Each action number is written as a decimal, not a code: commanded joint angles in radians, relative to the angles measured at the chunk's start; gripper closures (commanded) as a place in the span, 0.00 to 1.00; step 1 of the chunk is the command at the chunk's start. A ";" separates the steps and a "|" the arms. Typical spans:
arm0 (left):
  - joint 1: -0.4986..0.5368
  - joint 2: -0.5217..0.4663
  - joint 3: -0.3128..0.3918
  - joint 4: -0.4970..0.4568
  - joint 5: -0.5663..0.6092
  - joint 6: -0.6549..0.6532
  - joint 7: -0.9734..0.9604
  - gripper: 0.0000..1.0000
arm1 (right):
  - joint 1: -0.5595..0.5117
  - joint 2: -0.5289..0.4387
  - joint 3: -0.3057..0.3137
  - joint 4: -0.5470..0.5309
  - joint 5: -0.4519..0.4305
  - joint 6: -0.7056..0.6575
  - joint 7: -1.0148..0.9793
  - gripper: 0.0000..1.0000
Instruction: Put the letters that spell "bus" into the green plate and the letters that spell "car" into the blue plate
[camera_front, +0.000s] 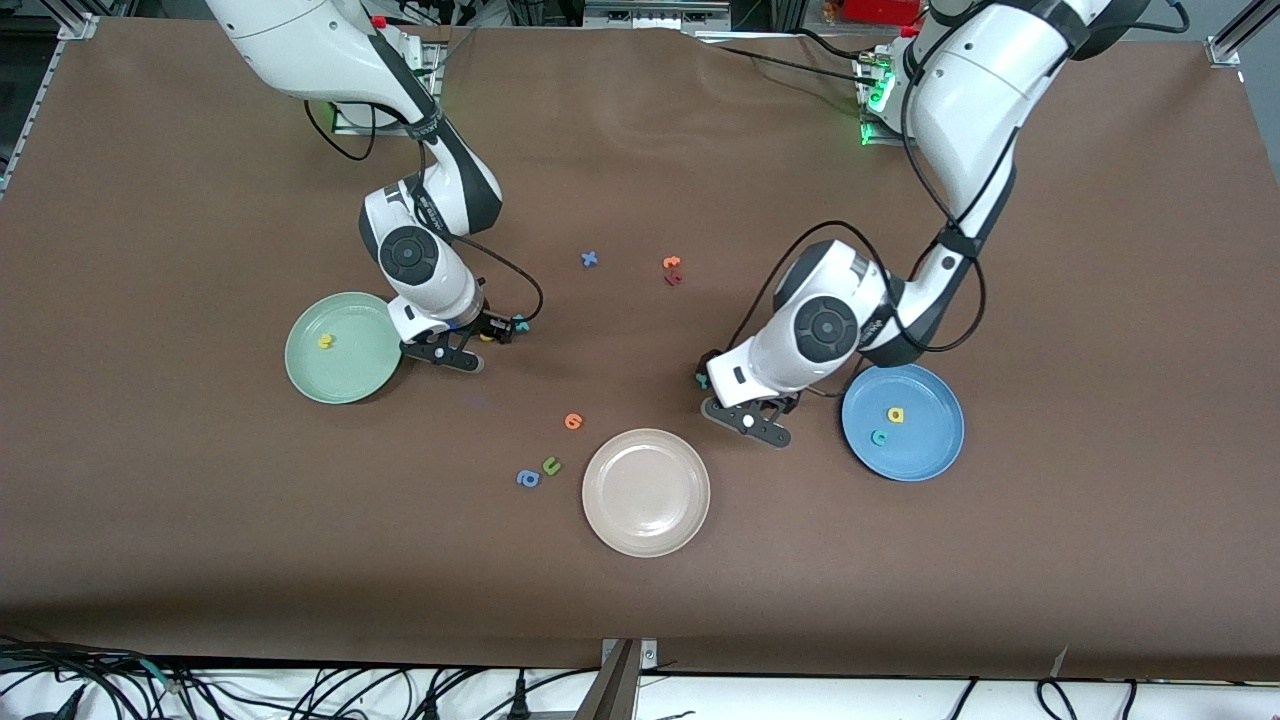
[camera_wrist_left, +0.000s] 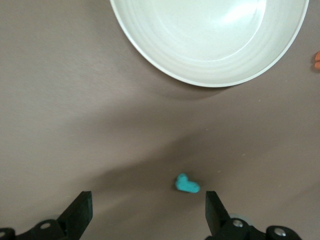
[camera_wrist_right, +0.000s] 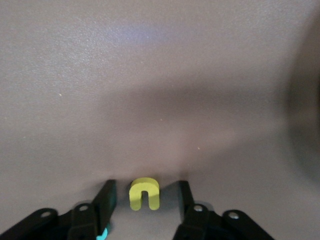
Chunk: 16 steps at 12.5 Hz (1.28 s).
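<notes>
The green plate (camera_front: 343, 347) holds a yellow "s" (camera_front: 325, 341). Beside it, my right gripper (camera_front: 490, 333) (camera_wrist_right: 145, 189) is down at the table and open, one finger on each side of the yellow "u" (camera_wrist_right: 144, 194), with a small gap on both sides. The teal "b" (camera_front: 520, 323) lies just outside one finger. The blue plate (camera_front: 903, 422) holds the yellow "a" (camera_front: 896, 414) and teal "c" (camera_front: 879, 437). My left gripper (camera_front: 712, 386) (camera_wrist_left: 147, 202) is wide open low over the teal "r" (camera_wrist_left: 187, 184) (camera_front: 702, 380), which lies close to one finger.
The cream plate (camera_front: 646, 492) (camera_wrist_left: 210, 40) sits nearer the front camera, between the two arms. An orange letter (camera_front: 573, 421), an olive "u" (camera_front: 551, 465) and a blue "a" (camera_front: 527, 478) lie beside it. A blue cross letter (camera_front: 589, 259) and orange (camera_front: 672, 264) and dark red (camera_front: 673, 279) letters lie mid-table.
</notes>
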 joint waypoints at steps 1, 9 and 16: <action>-0.061 0.035 0.025 0.023 -0.005 0.013 -0.125 0.03 | 0.003 0.005 0.001 -0.016 -0.013 0.015 0.018 0.55; -0.125 0.094 0.026 0.029 0.192 0.031 -0.281 0.30 | 0.001 -0.004 -0.001 -0.016 -0.013 0.004 0.009 0.91; -0.114 0.094 0.026 0.029 0.193 0.030 -0.281 0.82 | -0.002 -0.208 -0.175 0.042 -0.013 -0.401 -0.308 0.92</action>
